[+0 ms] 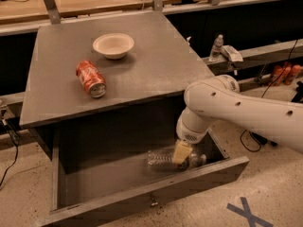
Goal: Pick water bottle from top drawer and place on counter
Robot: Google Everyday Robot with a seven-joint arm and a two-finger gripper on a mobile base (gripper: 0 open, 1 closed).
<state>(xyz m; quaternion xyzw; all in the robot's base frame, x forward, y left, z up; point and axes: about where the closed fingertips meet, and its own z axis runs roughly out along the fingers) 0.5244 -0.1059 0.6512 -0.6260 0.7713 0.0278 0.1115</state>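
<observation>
The drawer (pixel 142 200) is seen pulled open below the near edge of the surface (pixel 156 65), with a knob (pixel 153 203) at the middle of its front panel. The bottle (pixel 161 159) is found lying on its side on the drawer floor, towards the right, close behind the front panel, its length running left to right. The pincer (pixel 182 152) is lowered into the drawer and is set right at the bottle, over its right half; it is part open, and whether the bottle is gripped cannot be told. The white arm (pixel 236 110) is reached in from the right, past the near right corner of the surface. On the surface a red can (pixel 91 78) is laid on its side at the left, and a pale bowl (pixel 113 45) is placed just beyond it, further back. A second, small bottle (pixel 217 46) is stood upright on a ledge to the far right.
</observation>
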